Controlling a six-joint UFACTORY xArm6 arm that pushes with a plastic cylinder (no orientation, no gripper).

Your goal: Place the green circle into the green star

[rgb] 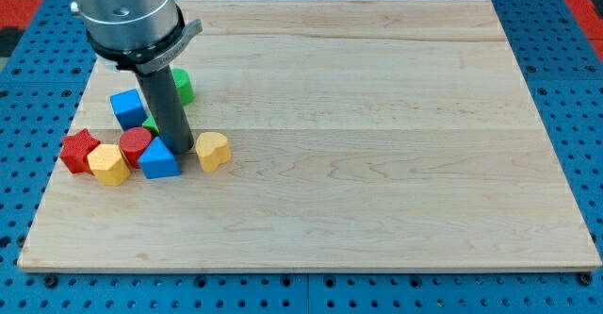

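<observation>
The green circle (183,86) lies near the board's upper left, partly hidden behind my dark rod. A small sliver of a second green block (149,123) shows left of the rod, between the blue cube (128,107) and the red circle (135,144); its shape is hidden. My tip (184,151) rests on the board between the blue triangle (158,160) on its left and the yellow heart (213,151) on its right, below the green circle.
A red star (79,150) and a yellow hexagon (109,164) lie at the left end of the cluster, near the wooden board's left edge (57,191). The arm's grey body (127,17) covers the board's top left corner.
</observation>
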